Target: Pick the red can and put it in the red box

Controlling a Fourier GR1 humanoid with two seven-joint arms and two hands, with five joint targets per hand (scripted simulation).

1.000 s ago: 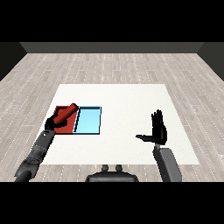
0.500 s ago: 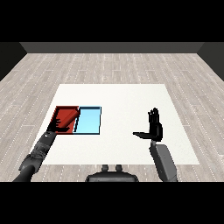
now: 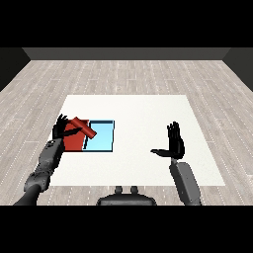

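White table (image 3: 138, 106), two trays, one red can (image 3: 82, 127)

red can (image 3: 83, 126): red, a shade brighter than the tray under it
red tray (image 3: 74, 141): deep red
light blue tray (image 3: 100, 138): pale blue with a darker blue rim
table (image 3: 133, 118): plain white
left hand (image 3: 61, 128): black, on a grey forearm
right hand (image 3: 174, 143): black, on a grey forearm
floor (image 3: 128, 79): light grey wood-plank pattern
back wall (image 3: 126, 54): dark grey
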